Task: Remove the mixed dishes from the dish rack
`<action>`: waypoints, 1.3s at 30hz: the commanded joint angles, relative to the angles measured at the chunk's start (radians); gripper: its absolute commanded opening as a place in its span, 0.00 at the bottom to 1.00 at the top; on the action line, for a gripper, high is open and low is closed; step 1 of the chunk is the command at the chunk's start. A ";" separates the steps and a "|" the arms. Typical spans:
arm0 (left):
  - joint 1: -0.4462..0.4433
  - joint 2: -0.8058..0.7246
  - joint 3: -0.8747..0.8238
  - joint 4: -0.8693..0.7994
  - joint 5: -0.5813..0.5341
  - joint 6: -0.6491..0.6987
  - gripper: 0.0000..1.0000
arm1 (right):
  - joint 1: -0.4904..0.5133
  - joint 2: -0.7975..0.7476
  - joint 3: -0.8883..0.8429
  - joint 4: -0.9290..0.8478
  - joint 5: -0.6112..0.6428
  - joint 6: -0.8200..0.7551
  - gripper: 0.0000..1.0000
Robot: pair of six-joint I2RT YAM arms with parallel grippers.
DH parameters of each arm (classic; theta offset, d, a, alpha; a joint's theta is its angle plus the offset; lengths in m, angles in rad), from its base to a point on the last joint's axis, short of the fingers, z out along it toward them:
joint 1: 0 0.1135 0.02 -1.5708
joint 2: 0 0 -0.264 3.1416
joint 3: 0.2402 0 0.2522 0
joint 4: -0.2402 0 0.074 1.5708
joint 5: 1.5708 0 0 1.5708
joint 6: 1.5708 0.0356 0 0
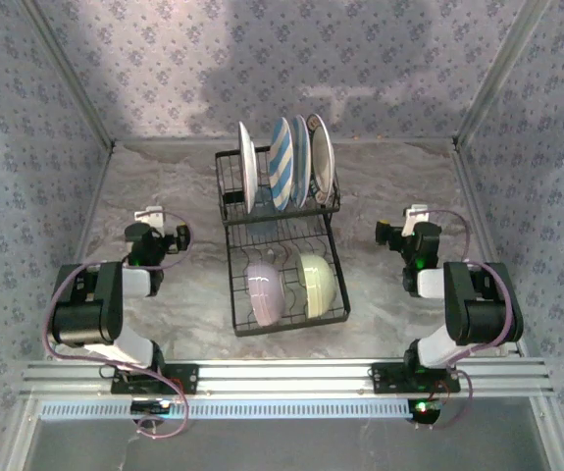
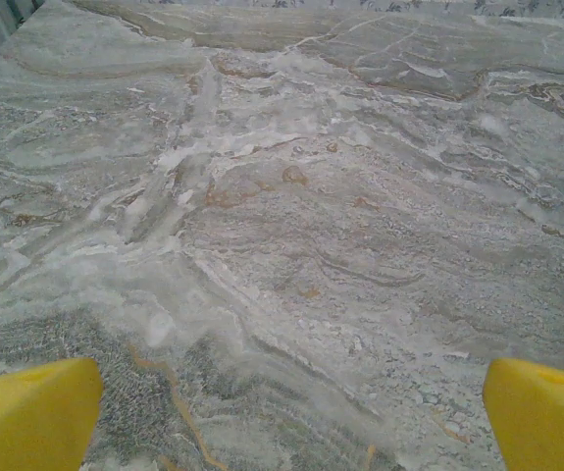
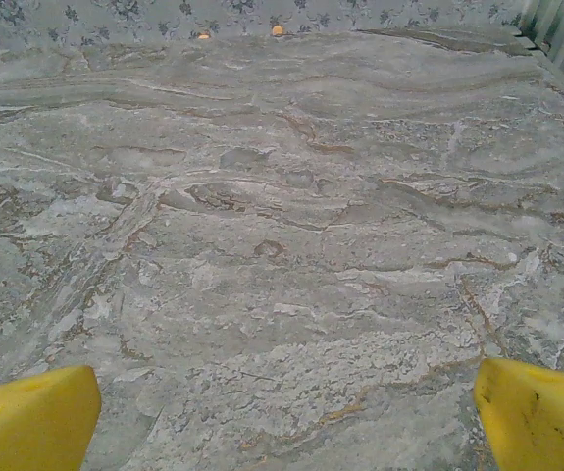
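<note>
Overhead: dish rack (image 1: 234,257) with upright plates (image 1: 282,162) and two bowls (image 1: 265,292). Wrist views: left gripper (image 2: 286,417) and right gripper (image 3: 286,417) gaping above marble table (image 2: 291,196).

No writing, number, label or brand can be read anywhere. The striped plate (image 1: 282,162) standing in the far section of the dish rack (image 1: 233,285) carries only blue and white bands (pattern, not lettering). The wall (image 1: 311,59) behind the dish rack bears a repeated small floral print with no words in it.
</note>
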 commanded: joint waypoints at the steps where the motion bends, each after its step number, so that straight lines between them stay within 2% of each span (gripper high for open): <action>1: -0.003 -0.005 0.020 0.007 0.012 0.018 0.99 | 0.001 0.007 -0.001 0.016 0.014 -0.006 1.00; 34: -0.002 -0.005 0.020 0.007 0.013 0.018 0.99 | 0.006 0.007 -0.002 0.013 0.011 -0.006 1.00; 39: 0.011 -0.007 0.014 0.016 -0.025 -0.014 0.99 | 0.001 0.007 0.000 0.005 -0.012 -0.004 1.00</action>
